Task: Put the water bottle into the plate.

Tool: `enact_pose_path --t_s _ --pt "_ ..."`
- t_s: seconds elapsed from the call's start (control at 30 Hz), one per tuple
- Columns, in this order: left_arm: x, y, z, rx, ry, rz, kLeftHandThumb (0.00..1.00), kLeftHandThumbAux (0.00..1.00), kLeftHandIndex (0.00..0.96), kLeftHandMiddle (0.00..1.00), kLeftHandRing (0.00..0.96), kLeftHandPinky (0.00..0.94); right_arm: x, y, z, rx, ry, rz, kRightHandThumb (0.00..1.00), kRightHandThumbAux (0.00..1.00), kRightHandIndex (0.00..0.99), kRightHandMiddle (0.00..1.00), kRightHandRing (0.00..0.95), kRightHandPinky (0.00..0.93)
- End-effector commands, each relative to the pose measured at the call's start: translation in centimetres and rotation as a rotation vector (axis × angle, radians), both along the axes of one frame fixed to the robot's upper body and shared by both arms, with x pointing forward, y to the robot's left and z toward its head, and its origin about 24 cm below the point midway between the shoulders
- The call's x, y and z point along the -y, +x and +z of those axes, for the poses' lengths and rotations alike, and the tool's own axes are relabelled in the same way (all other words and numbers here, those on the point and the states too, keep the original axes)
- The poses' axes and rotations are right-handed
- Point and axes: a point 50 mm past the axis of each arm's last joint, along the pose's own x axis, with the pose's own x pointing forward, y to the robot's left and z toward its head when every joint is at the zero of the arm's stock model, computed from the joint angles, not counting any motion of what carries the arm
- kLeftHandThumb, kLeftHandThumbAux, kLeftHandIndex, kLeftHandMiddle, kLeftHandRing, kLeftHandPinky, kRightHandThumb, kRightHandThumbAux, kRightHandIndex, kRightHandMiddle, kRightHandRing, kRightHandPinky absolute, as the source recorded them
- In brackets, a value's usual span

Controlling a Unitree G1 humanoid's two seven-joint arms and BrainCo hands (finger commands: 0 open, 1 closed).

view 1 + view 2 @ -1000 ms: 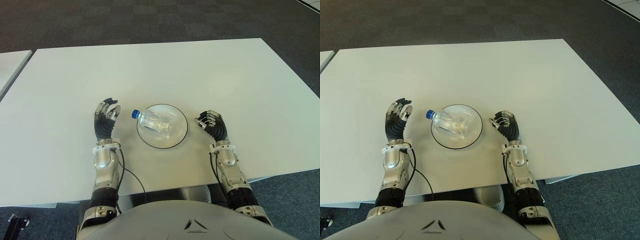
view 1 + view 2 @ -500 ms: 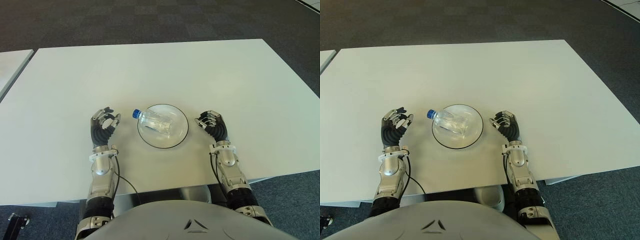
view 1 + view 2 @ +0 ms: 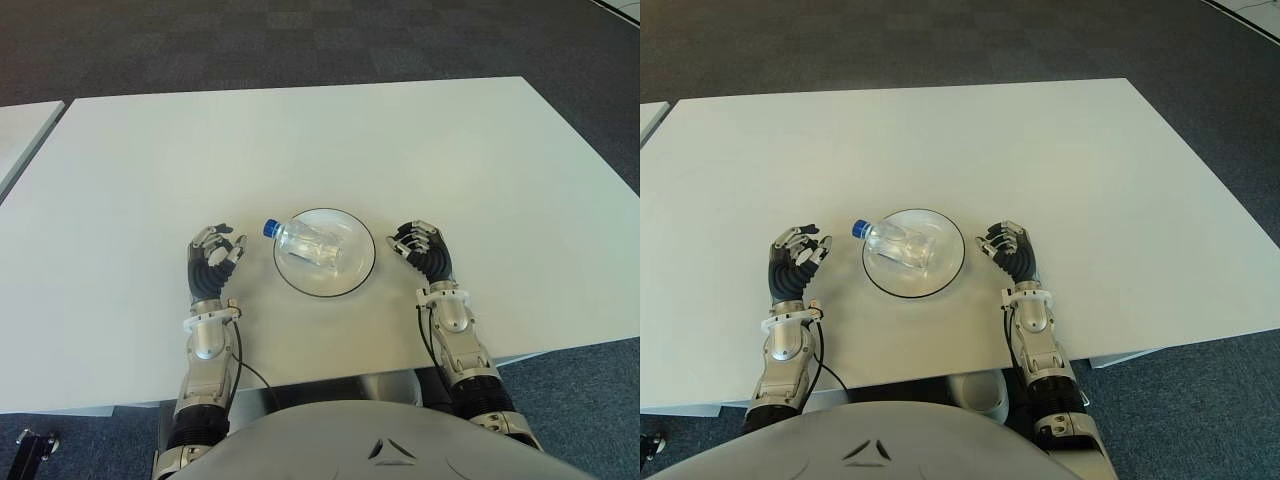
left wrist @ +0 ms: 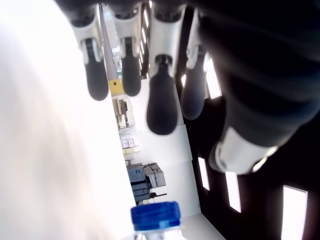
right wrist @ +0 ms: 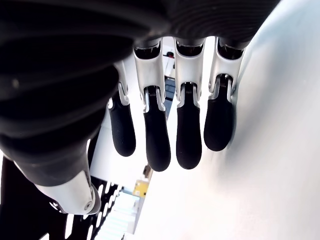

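left hand [image 3: 212, 262] empty, fingers [image 4: 161, 102] loosely curled, right hand [image 3: 425, 251] likewise

A wide white rectangular bench [image 3: 400, 150] stands on dark grey carpeted floor [image 3: 300, 40]; a second white bench's corner [image 3: 20, 125] shows beyond its left edge.

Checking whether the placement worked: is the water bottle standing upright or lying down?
Lying down. The water bottle rests on its side in the plate, its blue cap poking past the rim toward the empty left hand.

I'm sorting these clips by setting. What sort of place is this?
Probably an office or lab room: a plain white table stands on dark grey carpet tiles, with a second white table at the left. The left wrist view shows what may be office equipment in the background.
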Motion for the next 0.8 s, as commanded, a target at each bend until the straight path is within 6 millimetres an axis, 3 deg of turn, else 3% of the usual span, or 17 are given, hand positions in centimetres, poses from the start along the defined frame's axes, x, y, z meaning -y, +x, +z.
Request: enact_pose_path --t_s 0.03,0.8 --pt "-0.1 -0.1 -0.7 -0.027 -0.008 0.019 0.704 0.717 0.435 0.713 0.693 0.675 -0.2 -0.3 -0.6 -0.045 0.008 0.000 0.705 0.731 0.427 0.511 0.520 0.534" --pt "-0.2 -0.1 -2.0 -0.082 -0.049 0.010 0.703 0.716 0.437 0.715 0.690 0.663 -0.5 -0.3 -0.3 -0.037 0.000 0.004 0.704 0.731 0.428 0.522 0.523 0.535"
